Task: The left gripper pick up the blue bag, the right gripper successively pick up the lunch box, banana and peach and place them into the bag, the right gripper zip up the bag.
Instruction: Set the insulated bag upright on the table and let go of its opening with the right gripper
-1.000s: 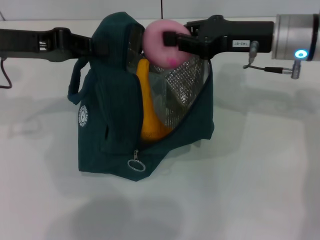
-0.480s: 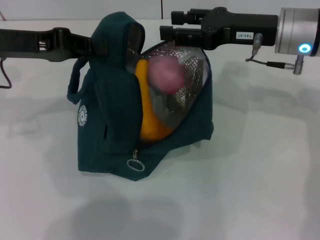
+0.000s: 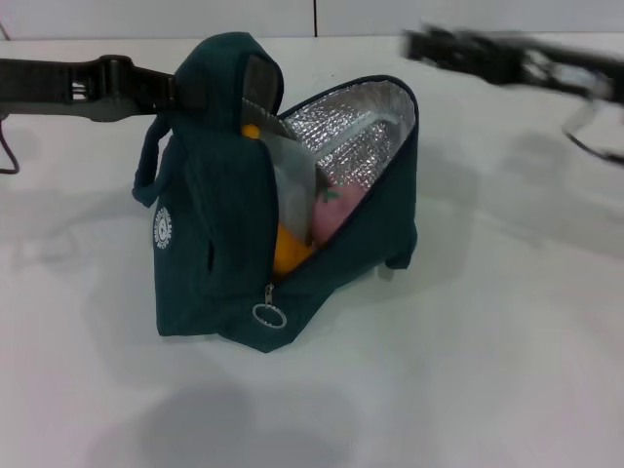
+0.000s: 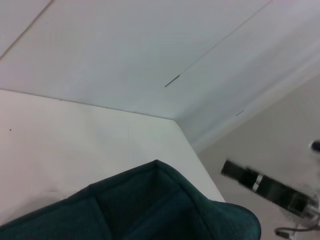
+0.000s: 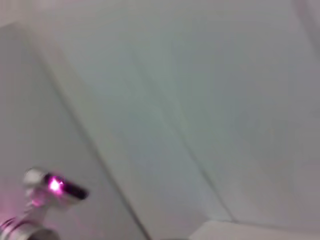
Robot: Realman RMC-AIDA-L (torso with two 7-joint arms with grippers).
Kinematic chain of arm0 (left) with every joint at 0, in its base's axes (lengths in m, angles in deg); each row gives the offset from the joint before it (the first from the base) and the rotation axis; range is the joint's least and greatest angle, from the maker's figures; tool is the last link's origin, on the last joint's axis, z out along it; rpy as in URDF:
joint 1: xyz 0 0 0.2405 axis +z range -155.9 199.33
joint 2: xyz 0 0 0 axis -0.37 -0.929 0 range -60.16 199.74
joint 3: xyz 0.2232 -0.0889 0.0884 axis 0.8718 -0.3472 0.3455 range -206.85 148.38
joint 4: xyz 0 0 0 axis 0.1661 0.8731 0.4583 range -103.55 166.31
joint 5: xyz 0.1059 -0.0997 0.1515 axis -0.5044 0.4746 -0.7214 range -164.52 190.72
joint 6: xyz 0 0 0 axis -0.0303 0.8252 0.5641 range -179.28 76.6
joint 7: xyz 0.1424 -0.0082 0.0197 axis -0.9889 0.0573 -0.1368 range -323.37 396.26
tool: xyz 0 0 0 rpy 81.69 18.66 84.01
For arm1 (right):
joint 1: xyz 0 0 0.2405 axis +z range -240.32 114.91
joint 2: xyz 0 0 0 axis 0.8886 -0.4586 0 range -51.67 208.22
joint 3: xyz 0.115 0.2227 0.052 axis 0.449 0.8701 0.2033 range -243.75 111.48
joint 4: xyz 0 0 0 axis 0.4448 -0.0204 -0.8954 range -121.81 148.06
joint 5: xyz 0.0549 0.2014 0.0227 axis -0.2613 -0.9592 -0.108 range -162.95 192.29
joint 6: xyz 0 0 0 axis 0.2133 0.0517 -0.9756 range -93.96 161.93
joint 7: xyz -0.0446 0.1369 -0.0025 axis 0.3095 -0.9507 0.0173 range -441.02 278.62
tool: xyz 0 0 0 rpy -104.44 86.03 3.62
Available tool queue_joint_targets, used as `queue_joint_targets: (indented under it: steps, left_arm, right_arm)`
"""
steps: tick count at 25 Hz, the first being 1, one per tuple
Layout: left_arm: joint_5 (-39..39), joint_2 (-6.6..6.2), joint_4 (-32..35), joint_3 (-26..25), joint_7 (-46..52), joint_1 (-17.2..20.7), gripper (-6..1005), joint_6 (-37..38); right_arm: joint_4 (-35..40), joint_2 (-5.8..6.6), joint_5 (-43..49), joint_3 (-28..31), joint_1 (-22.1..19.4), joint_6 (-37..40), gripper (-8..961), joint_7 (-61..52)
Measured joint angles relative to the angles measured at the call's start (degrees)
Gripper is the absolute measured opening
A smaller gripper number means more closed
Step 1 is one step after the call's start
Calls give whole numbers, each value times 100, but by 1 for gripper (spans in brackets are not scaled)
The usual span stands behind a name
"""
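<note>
White desk (image 3: 487, 370) fills the head view, its far edge running along the wall. Blue bag (image 3: 229, 205) stands a little left of the desk's middle, nearer the far edge than the near one, mouth gaping toward the right edge with the silver lining (image 3: 346, 132) exposed. Left gripper (image 3: 171, 90) reaches in from the left edge and is clenched on the bag's top fabric, holding it up; the left wrist view shows only the bag's upper rim (image 4: 165, 200) against the desk's far corner. Inside the bag: a pale lunch box (image 3: 292, 180) upright, banana (image 3: 286, 252) showing yellow below and behind it, peach (image 3: 333, 210) lying low beside the box against the lining. Right gripper (image 3: 429, 44) hangs blurred above the far right part of the desk, well apart from the bag; carrying nothing, though whether its jaws are spread or closed cannot be told. Zipper pull ring (image 3: 269, 316) dangles at the bag's near lower corner. Judgement: all three items are loaded, so handling the bag itself is the step in hand. Next move calls for the right gripper to go to the right end of the bag's open mouth and grip the rim there while the left one keeps the fabric taut.
</note>
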Motion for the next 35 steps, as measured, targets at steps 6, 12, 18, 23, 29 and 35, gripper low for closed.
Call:
queue_joint_targets:
  steps: [6,12,18,23,29,35]
  left_arm:
    - [0,-5,1,0,0,-2,40,1]
    - [-1,23,0,27,18,-45,40,0]
    - [0,56,0,42,19,-59,40,0]
    - [0,99,0,44,-3,-60,40,4]
    - [0,118,0,53,-43,-57,41,9]
    - [0,127,0,53,-51,-56,41,14]
  right_arm:
    - [-270,14,-38,202,-830,94,634,-1100]
    - [-1517,13,-307,206,-556,291,632,-1328]
    - [-1693,13,-450,206,-282,320,630,-1667]
    - [-1762,-8,-412,168,-111,189,627,-1824]
    - [-2066,8,-214,40,158,-33,624,-1911]
    - [-1964,-10,-27,-17,189,-68,575,-1769]
